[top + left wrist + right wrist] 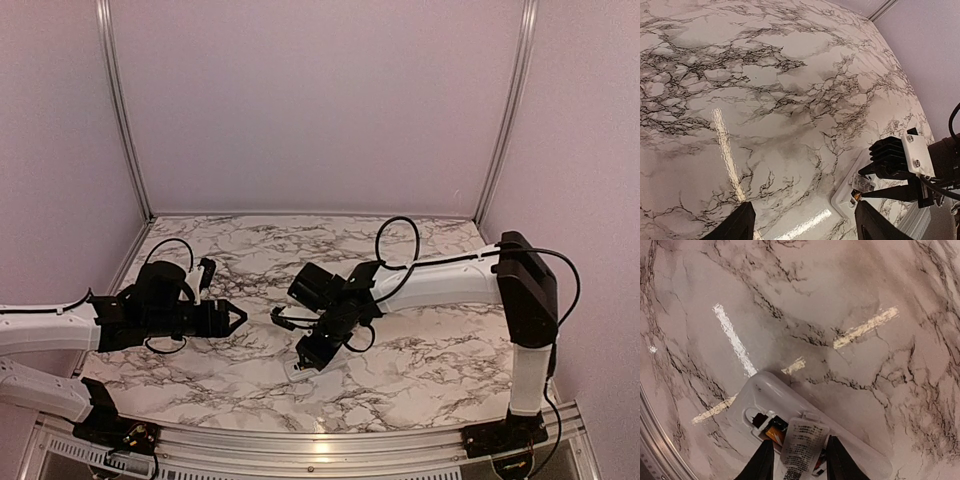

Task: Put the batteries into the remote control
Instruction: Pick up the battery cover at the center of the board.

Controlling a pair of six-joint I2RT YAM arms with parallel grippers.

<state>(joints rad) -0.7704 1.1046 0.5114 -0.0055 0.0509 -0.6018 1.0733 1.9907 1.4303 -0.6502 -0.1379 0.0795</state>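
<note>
The remote control (pixel 765 395) lies back up on the marble table, its battery recess open. Red-orange batteries (pixel 774 432) with dark ends lie in the recess. A small white cover (pixel 802 440) with printed text stands tilted over the recess. My right gripper (pixel 796 450) is part open around that cover, one finger on each side. In the left wrist view the remote control (pixel 845 192), the cover (pixel 862 181) and the right gripper (pixel 861 184) sit at the lower right. My left gripper (pixel 802 212) hovers open and empty to the left of the remote. From above, the left gripper (pixel 240 318) points at the right gripper (pixel 308 355).
Aluminium rails (pixel 320 440) frame the table, and one rail (pixel 655 440) runs close to the remote's near side. Pale walls close off the back and sides. A black cable (pixel 400 240) loops above the right arm.
</note>
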